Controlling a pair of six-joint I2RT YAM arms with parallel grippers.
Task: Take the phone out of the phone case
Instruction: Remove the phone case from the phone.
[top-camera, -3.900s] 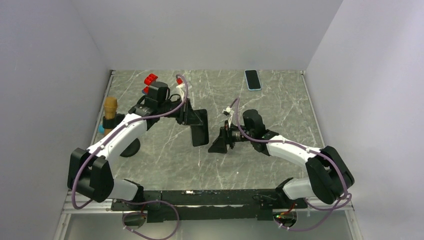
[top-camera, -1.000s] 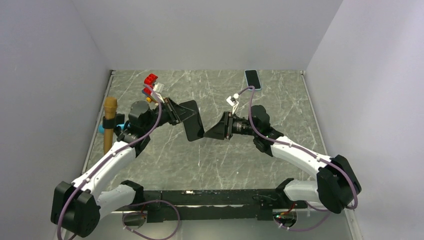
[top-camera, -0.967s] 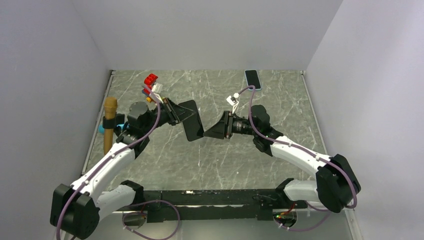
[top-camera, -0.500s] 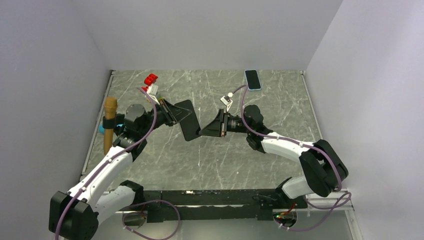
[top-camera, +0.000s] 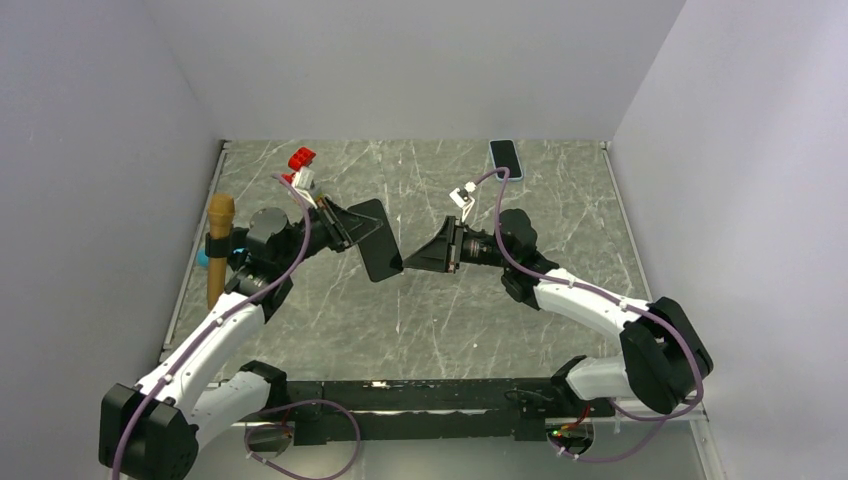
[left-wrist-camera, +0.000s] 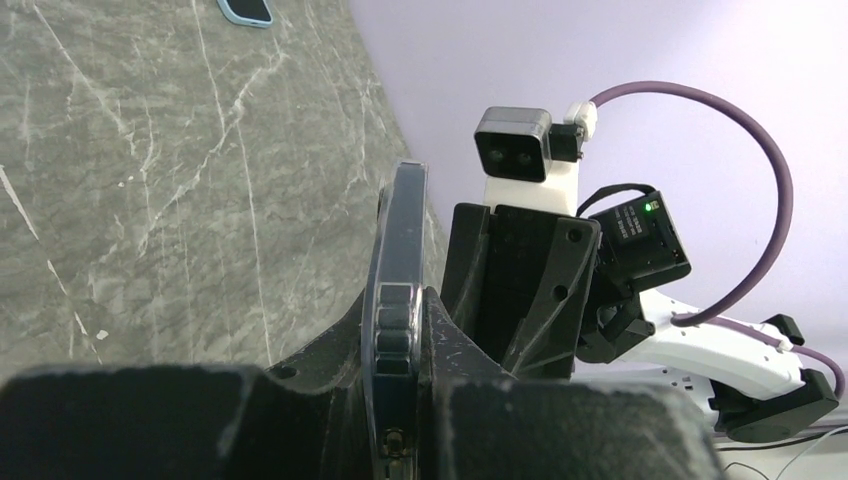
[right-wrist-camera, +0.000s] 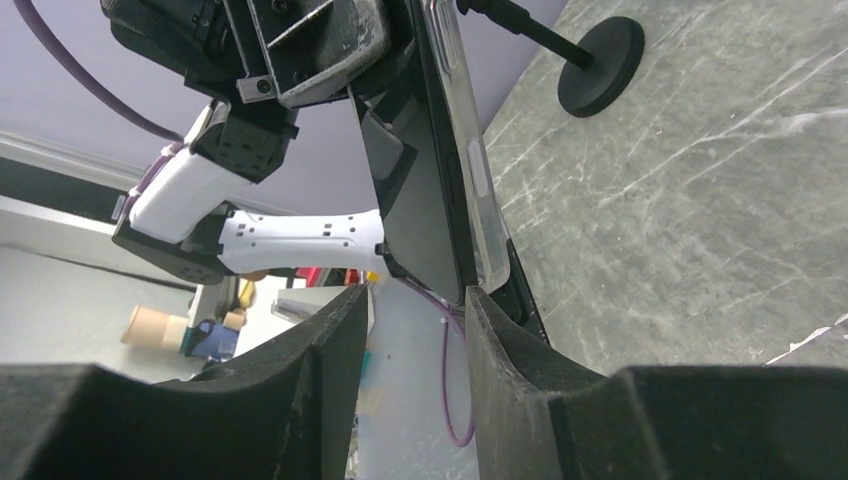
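A black phone (top-camera: 375, 240) in a clear case is held off the table, my left gripper (top-camera: 338, 228) shut on its upper end. The left wrist view shows the case edge-on (left-wrist-camera: 400, 220), clamped in that gripper (left-wrist-camera: 400, 310). My right gripper (top-camera: 410, 263) faces the phone's lower corner with its jaws open. In the right wrist view the clear case rim (right-wrist-camera: 480, 190) and the dark phone (right-wrist-camera: 420, 210) rise just beyond the right-hand fingertip (right-wrist-camera: 485, 305). Nothing lies inside the right gripper (right-wrist-camera: 415, 300).
A second phone in a light blue case (top-camera: 506, 159) lies at the table's back edge. Red blocks (top-camera: 300, 160) sit at the back left. A brown cylinder (top-camera: 218, 240) stands on a holder by the left wall. A black round base (right-wrist-camera: 600, 65) rests on the marble table.
The left arm drew the phone a little to the left. The right gripper followed to its lower corner, then eased back slightly, its jaws narrowing.
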